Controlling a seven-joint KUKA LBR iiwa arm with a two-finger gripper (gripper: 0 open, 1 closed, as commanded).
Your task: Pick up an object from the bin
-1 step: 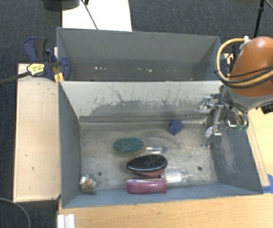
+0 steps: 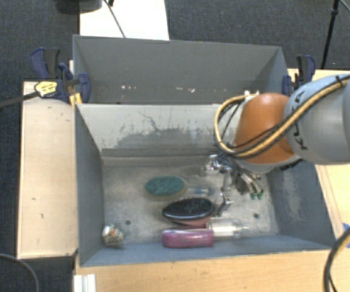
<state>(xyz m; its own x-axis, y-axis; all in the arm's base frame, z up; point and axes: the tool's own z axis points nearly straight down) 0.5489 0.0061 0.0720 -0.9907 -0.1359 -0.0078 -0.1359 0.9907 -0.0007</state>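
Note:
My gripper (image 2: 224,198) hangs low over the right middle of the bin floor, below the orange wrist cover. Its metal fingers reach down just right of a black oval hairbrush (image 2: 187,209), whose head lies on a pink base. A small blue thing (image 2: 201,191) lies between the brush and the fingers. In front of the brush lies a purple tube with a clear cap (image 2: 200,236), along the bin's near wall. A teal oval pad (image 2: 165,185) lies to the left of the gripper, further back.
A small crumpled silvery thing (image 2: 112,235) sits in the near left corner of the bin. The arm and its cables cover the right part of the bin.

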